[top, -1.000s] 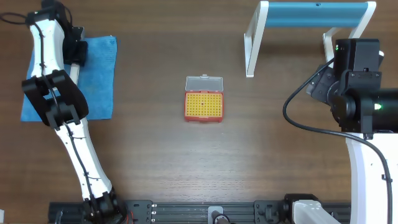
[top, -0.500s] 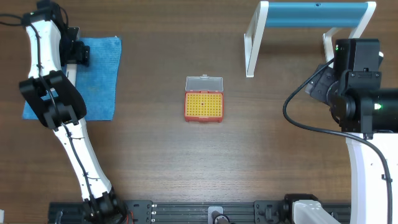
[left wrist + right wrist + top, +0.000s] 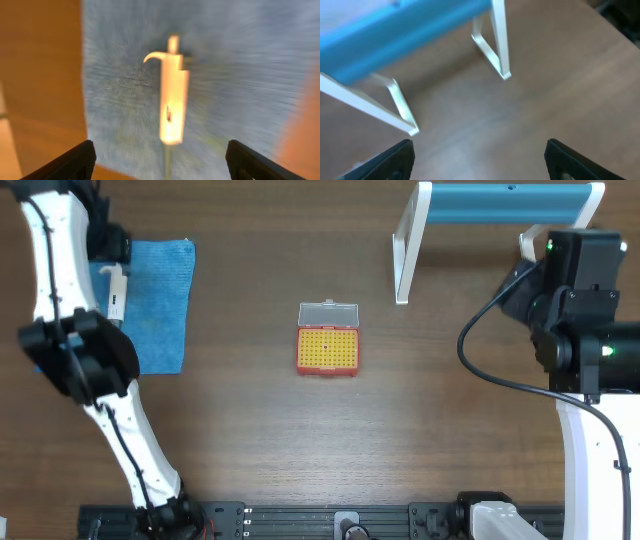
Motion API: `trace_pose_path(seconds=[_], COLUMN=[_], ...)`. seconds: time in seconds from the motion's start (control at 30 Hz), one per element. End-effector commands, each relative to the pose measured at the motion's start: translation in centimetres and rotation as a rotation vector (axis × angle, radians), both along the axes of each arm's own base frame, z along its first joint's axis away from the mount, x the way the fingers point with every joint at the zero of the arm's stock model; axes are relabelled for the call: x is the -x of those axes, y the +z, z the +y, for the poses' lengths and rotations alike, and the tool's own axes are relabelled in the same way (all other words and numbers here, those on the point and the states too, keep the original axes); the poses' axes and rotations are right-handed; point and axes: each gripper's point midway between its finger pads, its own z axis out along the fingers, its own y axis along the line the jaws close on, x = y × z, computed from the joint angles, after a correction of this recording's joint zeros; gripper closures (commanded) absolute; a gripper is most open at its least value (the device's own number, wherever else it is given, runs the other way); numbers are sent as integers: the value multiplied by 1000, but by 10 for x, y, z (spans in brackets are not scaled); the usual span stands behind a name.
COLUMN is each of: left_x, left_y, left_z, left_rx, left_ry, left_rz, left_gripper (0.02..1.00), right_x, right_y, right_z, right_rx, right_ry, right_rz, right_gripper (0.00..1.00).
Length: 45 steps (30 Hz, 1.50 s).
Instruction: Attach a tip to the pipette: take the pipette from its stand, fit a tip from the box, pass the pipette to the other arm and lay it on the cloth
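The pipette [image 3: 172,100] lies flat on the blue cloth [image 3: 240,75] at the table's left side. The left gripper [image 3: 160,150] hangs above it with its fingers spread wide. The pipette's body shows in the gap between them and touches neither. The right gripper [image 3: 479,150] is likewise spread and holds nothing, over bare table [image 3: 545,100] near the blue-and-white stand [image 3: 405,25]. The tip box [image 3: 327,352] sits mid-table with its lid open, well apart from both.
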Motion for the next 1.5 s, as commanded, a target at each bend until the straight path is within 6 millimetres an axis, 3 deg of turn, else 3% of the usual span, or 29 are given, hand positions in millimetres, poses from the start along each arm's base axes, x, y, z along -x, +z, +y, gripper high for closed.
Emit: trace_pose_path(seconds=[0.03,0.1,0.13,0.23,0.37,0.5,0.53,0.63,0.77,0.9,1.23,1.5], left_x=[31,65,86,114,170,243,263,288,306,307,301,301], left_y=[99,120,140,174,201,191,181,154,104,88,87,86], left_z=[-74,-87,-95,-116,-145,-160,-166,-172,-179,-179,-186,-185], left_rx=[146,152,164,232,326,332,343,351,357,346,382,383], left_ry=[-90,-104,-73,-115,-148,-152,-155,-163,-179,-188,-210,-207], left_rz=[-169,-133,-160,-255,-337,-343,-342,-358,-414,-453,-473,-468], left_gripper=[165,161,73,71,71,69,69,69,69,69,69,69], right_x=[-16,-18,-15,-3,38,108,128,168,206,219,223,249], right_y=[25,35,41,56,88,113,112,98,71,54,-1,-62], right_z=[2,2,2,2,3,5,8,9,9,9,9,10], right_rx=[70,138,205,287,404,516,531,588,693,699,636,567], right_ry=[69,129,185,248,311,352,371,384,392,381,421,503], right_rz=[-100,-111,-104,-117,-181,-280,-306,-335,-412,-442,-295,-32], right_gripper=[152,154,152,152,152,154,154,152,152,152,150,152])
